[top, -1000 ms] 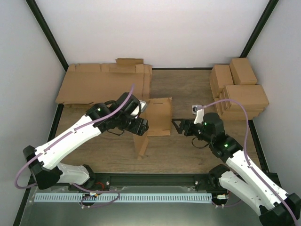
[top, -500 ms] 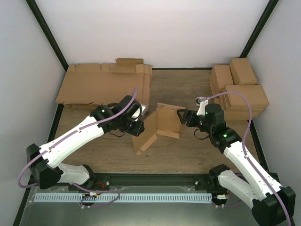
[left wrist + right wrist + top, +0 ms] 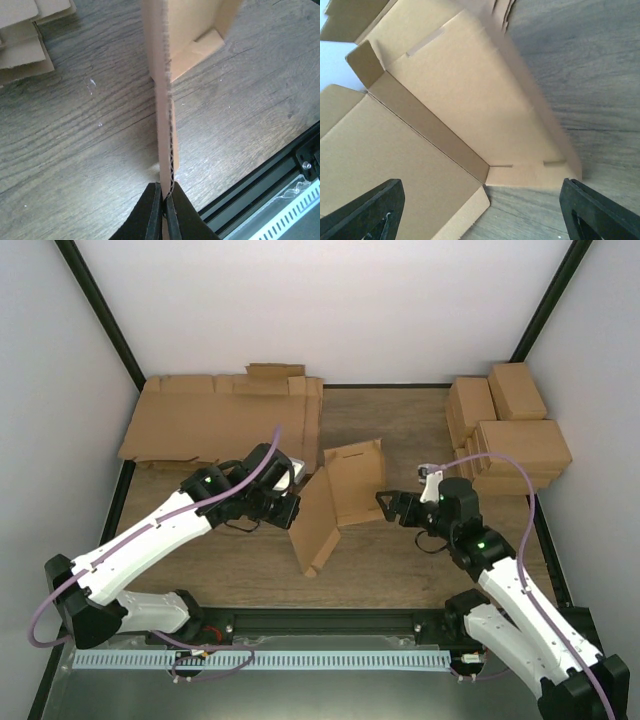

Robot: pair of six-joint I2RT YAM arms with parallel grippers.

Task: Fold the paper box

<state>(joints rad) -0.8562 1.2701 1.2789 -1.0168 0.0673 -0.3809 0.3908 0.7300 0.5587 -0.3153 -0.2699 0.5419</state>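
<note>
The paper box (image 3: 345, 490) is a partly folded brown cardboard piece in the middle of the table, with one panel raised and a long panel (image 3: 318, 530) standing on edge toward the near side. My left gripper (image 3: 293, 512) is shut on that standing panel. In the left wrist view the corrugated edge (image 3: 164, 115) runs straight up from between the pinched fingertips of the gripper (image 3: 164, 192). My right gripper (image 3: 383, 505) stands open just right of the box, apart from it. Its wrist view looks into the box's inside (image 3: 460, 90) between the wide-set fingers (image 3: 365, 212).
A pile of flat cardboard sheets (image 3: 225, 415) lies at the back left, also in the left wrist view (image 3: 25, 35). Finished closed boxes (image 3: 505, 430) are stacked at the back right. A black frame rail (image 3: 330, 620) runs along the table's near edge.
My left gripper has closed on the box's standing panel. The box has turned and its raised panel now leans to the back right. My right gripper came off the box and opened wider.
</note>
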